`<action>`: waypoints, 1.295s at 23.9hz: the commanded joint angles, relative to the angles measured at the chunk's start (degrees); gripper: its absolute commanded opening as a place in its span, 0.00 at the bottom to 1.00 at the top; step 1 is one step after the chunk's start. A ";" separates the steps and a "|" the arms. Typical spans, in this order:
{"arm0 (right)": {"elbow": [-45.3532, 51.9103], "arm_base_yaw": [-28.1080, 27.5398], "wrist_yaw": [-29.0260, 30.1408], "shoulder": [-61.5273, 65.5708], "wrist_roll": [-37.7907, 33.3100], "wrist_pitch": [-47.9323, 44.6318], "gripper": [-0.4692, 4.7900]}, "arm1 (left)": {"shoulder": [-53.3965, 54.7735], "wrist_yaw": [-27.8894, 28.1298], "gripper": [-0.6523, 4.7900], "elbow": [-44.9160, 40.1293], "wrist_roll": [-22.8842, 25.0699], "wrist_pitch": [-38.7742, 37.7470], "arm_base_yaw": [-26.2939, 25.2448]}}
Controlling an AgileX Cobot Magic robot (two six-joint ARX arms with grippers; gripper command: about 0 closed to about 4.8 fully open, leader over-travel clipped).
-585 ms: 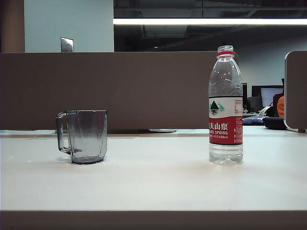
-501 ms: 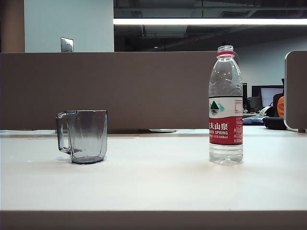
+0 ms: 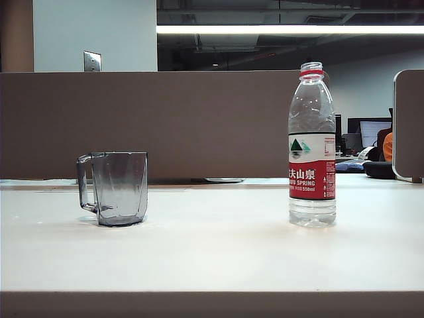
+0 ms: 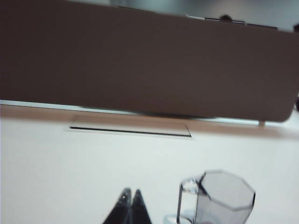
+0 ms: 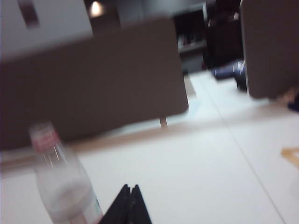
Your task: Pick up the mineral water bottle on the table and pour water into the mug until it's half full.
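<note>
While nothing is being held, here's the rundown, biggest thing first:

Table (image 3: 212, 252): wide off-white top with a darker front edge, both task things sit on it, well apart.
Divider (image 3: 165, 122): brown panel running along the far side of the table, behind everything.
Bottle (image 3: 312, 146): upright on the right side in the exterior view, clear plastic, red-and-white label with a green mountain logo, red neck ring, no cap on. Nothing touches it. Right wrist view shows it (image 5: 63, 179) too, pretty blurry, just beside the gripper tips.
Water: a bit of clear liquid shows below the label; honestly can't tell how high it goes behind the label.
Mug (image 3: 116, 189): smoky-grey faceted one, upright on the left side, handle pointing left in the exterior view. Looks dry inside from what I can see. Left wrist view catches it (image 4: 219, 198) from above, near the gripper but apart from it.
Left gripper (image 4: 131, 205): only the 2 dark fingertips show, pressed together, clamped on nothing, hanging over bare table beside the mug.
Right gripper (image 5: 129, 203): same deal, 2 tips together with no gap, empty, over the table next to the bottle.
</note>
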State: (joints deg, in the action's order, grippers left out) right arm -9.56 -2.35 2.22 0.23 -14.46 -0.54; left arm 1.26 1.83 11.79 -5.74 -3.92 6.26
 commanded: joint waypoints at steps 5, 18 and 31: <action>-22.71 0.04 -0.63 12.92 1.01 11.02 0.08 | 15.91 -6.03 0.11 24.13 2.58 -11.87 -0.04; -43.10 4.57 8.17 37.73 12.09 29.51 0.08 | 45.97 -9.57 0.11 56.83 15.10 -40.83 14.56; -41.05 7.28 12.02 56.92 11.47 30.47 1.00 | 48.70 -6.54 0.12 58.01 16.24 -36.30 22.93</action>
State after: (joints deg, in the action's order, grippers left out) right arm -51.42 4.80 12.73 56.21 -3.16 33.01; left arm 50.13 -4.64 69.41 10.55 -42.54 29.15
